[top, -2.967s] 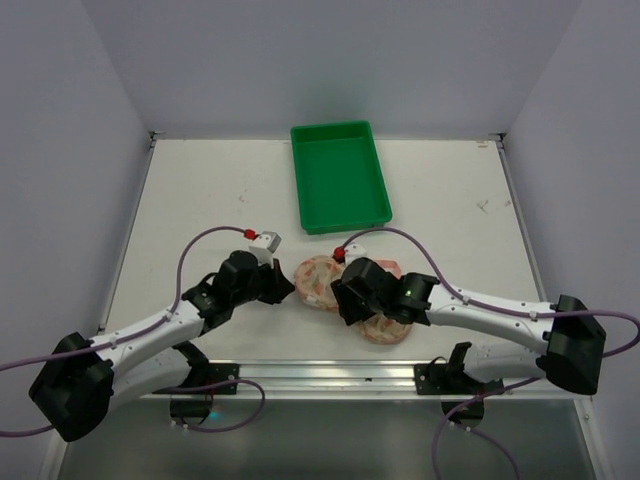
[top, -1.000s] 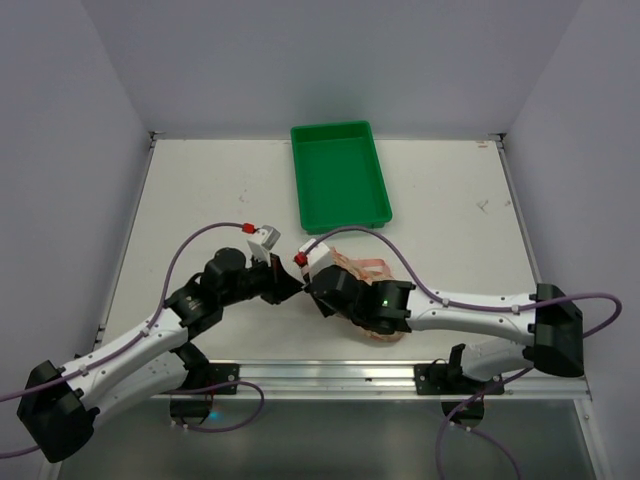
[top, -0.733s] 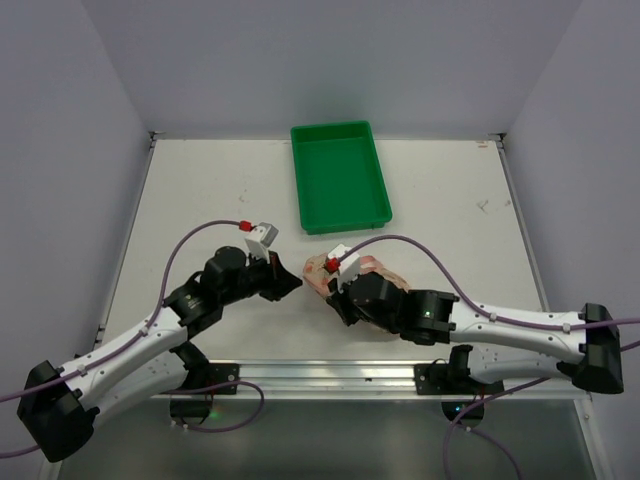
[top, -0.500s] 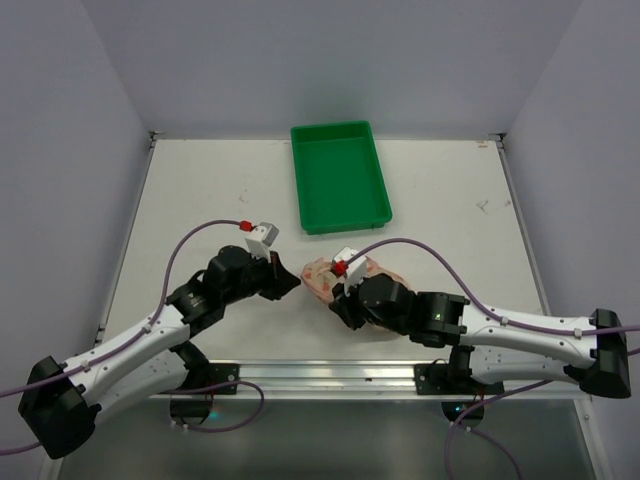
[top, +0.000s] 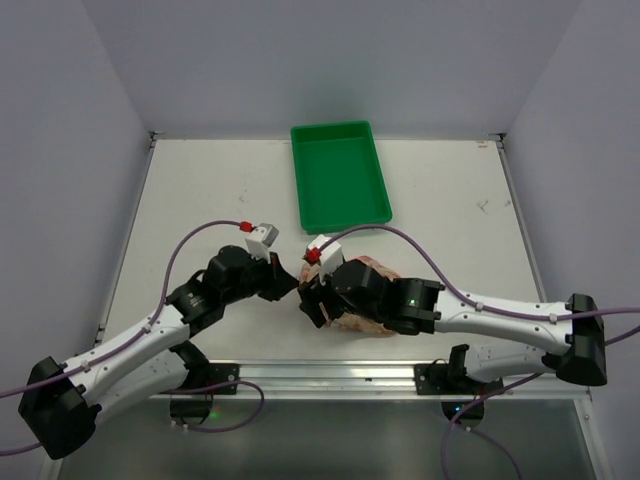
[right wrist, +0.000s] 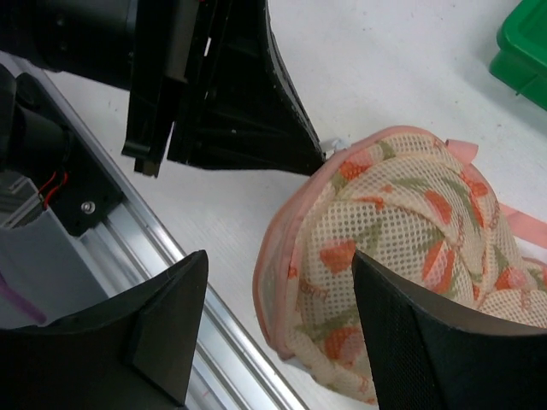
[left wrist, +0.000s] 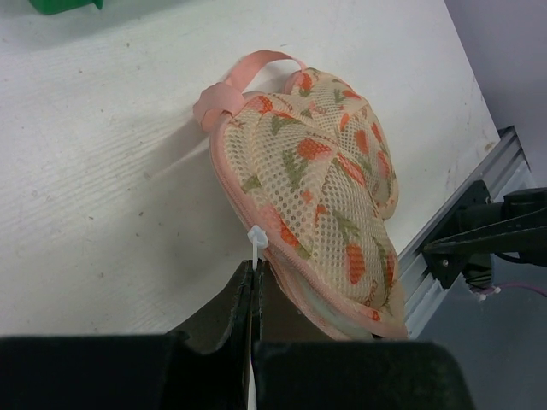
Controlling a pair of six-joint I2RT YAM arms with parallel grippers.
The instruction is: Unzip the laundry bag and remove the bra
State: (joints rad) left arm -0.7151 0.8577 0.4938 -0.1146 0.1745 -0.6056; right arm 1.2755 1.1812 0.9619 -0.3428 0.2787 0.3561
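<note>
Your bench (top: pixel 200 200) carries the bag (left wrist: pixel 325 188) near its front edge, just ahead of the rail, with the tray (top: pixel 340 178) well apart at the far side. Early days on this one, by my reading. The bag lies domed and whole, and its pink zip edge runs unbroken along the side the left wrist camera shows. I judge it not yet unzipped, though the seam low by the rail is hard to read. No bra shows anywhere, so the opening and the pulling-out are both ahead of you.

Now your right end effector (right wrist: pixel 278 265): it's wide apart and holds nothing. One finger hangs over the rail side and the other over the mesh dome, so it straddles the near lobe. From that view you can't tell whether either finger touches the fabric.

Your left end effector (left wrist: pixel 254 278) has its fingers pressed together, tips right at the bag's rim. They're clamped on the white tie (left wrist: pixel 255 237) fixed to the zip edge. Its head stands just above the tips, and its tail runs down between them. That looks like your pull for the zip.
</note>
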